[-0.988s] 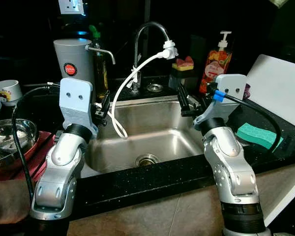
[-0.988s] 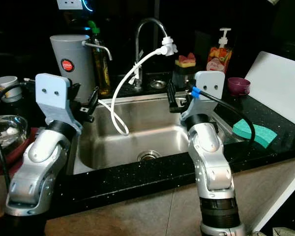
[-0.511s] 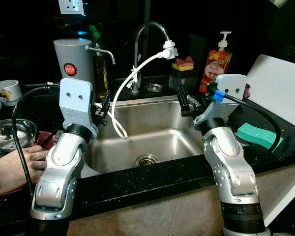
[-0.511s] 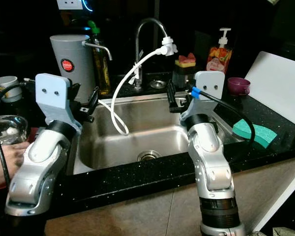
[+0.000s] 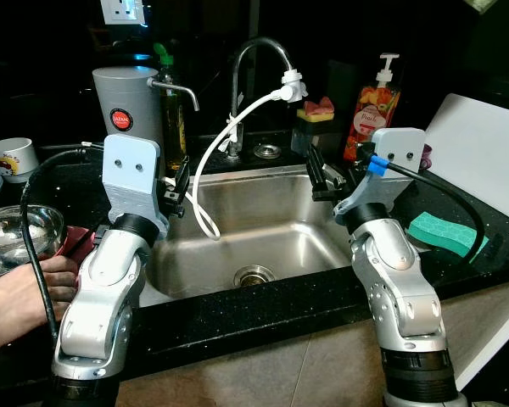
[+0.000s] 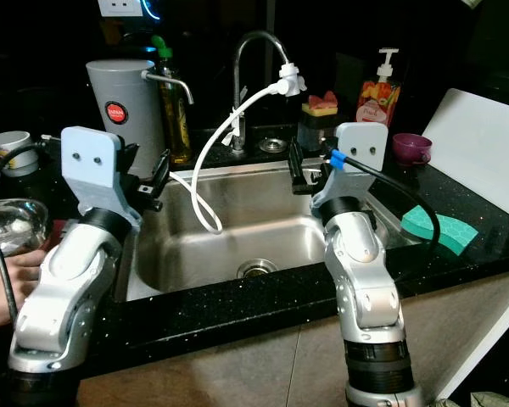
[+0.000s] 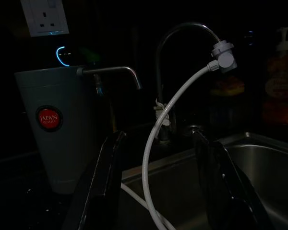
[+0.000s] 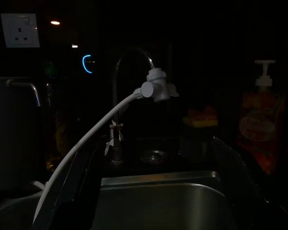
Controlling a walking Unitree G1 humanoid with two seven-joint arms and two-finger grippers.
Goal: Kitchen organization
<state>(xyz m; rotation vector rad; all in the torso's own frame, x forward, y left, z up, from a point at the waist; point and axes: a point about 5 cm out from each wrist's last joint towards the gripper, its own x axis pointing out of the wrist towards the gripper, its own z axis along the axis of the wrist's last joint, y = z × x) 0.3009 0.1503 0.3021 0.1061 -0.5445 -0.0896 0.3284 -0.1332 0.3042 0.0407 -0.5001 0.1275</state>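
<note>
My left gripper (image 5: 178, 182) hangs open over the left rim of the steel sink (image 5: 263, 229), nothing between its fingers (image 7: 105, 172). My right gripper (image 5: 322, 178) is open above the sink's right rim, also holding nothing. A person's hand (image 5: 25, 301) reaches in from the left beside my left arm, at a steel bowl (image 5: 17, 233) over a red mat (image 5: 76, 242). A green sponge (image 5: 445, 231) lies on the black counter at the right, in front of a white cutting board (image 5: 483, 153).
A curved faucet (image 5: 254, 51) with a white hose (image 5: 229, 127) drooping into the sink stands behind. A grey water dispenser (image 5: 127, 97), an oil bottle, a soap bottle (image 5: 371, 97), a purple cup (image 6: 411, 147) and a white mug (image 5: 13, 157) line the back.
The person's hand has come forward along the red mat and the steel bowl has stayed in about the same place. Both arms have stayed still.
</note>
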